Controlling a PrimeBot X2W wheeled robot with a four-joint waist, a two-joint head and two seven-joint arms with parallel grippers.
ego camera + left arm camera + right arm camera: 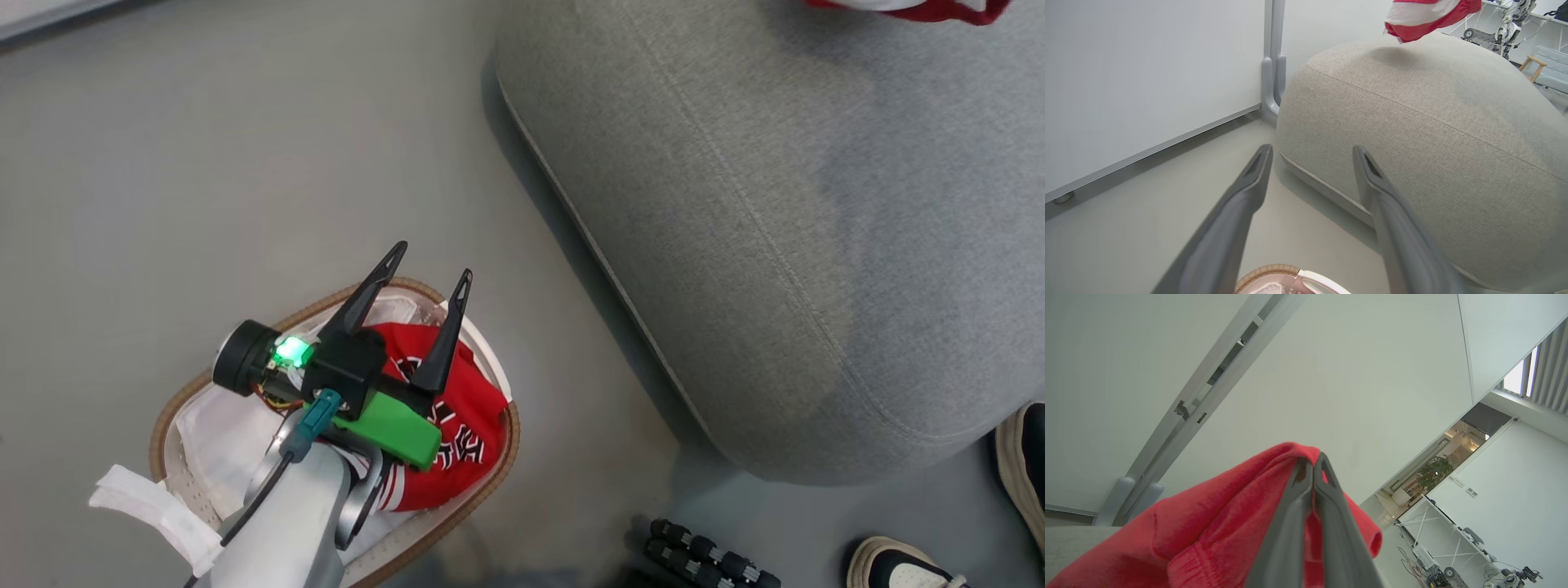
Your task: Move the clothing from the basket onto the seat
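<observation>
Your left gripper (433, 260) stands with its two dark fingers spread apart and nothing between them. In the head view it sits at about 7 o'clock, over the basket (490, 482), with its fingers pointing toward 1 o'clock. The left wrist view shows the same gripper (1312, 150) wide open, with the basket's brown woven rim (1267, 271) at 6 o'clock just under the fingers.

One red garment with black-and-white lettering (465, 408) lies inside the basket, bunched against its 3 o'clock side on top of the white liner (212, 433). The basket rests on the grey floor (204, 163), near the grey sofa (775, 245) but apart from it. The sofa takes up the head view from 12 to 4 o'clock.

Your right gripper (1312, 459) has its fingers pressed together on a fold of the red garment with white trim (1216, 531), which drapes down from the tips toward 7 o'clock. That garment (1425, 16) hangs at 1 o'clock in the left wrist view, over the top of the sofa (1433, 134) with a shadow below it. You cannot tell from these views whether its lowest edge touches the cushion. In the head view its edge (906, 6) shows at 1 o'clock, over the sofa.

A person's shoes (894, 567) stand on the floor at 5 o'clock in the head view, just beside the sofa's corner.
</observation>
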